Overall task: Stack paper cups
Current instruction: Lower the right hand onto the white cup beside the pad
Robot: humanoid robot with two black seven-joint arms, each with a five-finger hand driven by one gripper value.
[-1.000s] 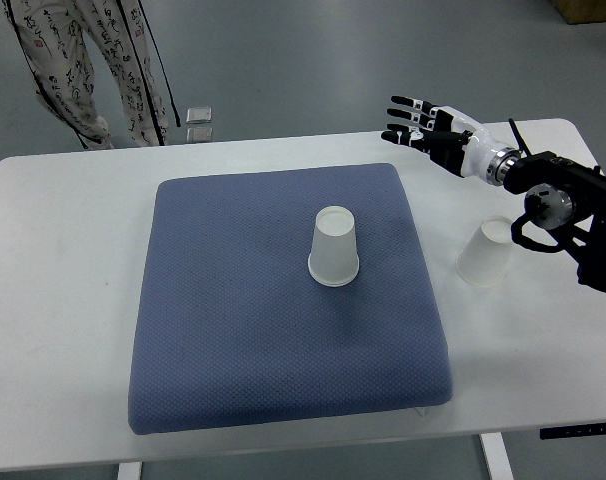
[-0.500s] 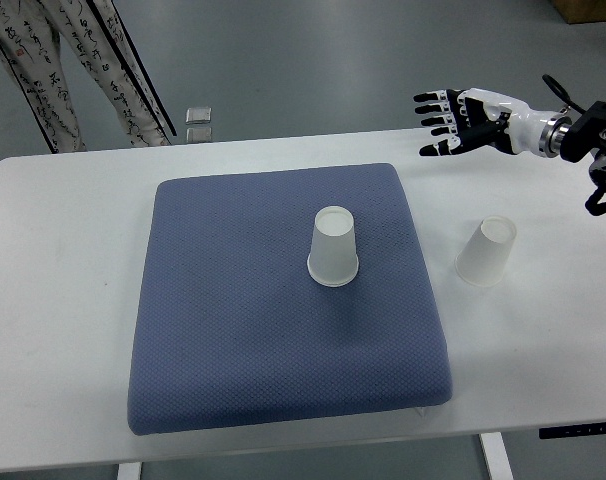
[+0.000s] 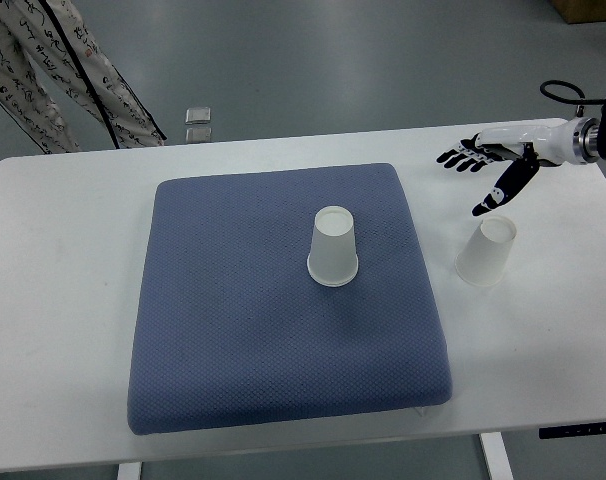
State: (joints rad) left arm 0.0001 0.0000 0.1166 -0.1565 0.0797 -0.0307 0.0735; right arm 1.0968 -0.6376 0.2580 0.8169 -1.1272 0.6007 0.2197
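Fingers (image 3: 461,158) on the right hand (image 3: 488,165) are spread out and hold nothing, with the black tips pointing left and the thumb pointing down. That hand floats above the white counter (image 3: 63,300), just past the right edge of the blue mat (image 3: 243,330), and its white arm comes in from the right side. A white paper cup (image 3: 334,247) stands upside down near the middle of the mat, a bit toward the far side. A second paper cup (image 3: 486,251) also stands upside down, but it is off the mat, on the bare counter just to the right of the mat. The thumb tip hangs just above this second cup, and I cannot tell if it touches. The two cups are well apart and not stacked. The mat lies flat and covers most of the middle of the counter. Far behind the mat, past the counter's back edge, a person's legs (image 3: 53,70) in white patterned trousers stand on the grey floor (image 3: 333,60). A small clear thing (image 3: 198,123) sits on the floor near them.
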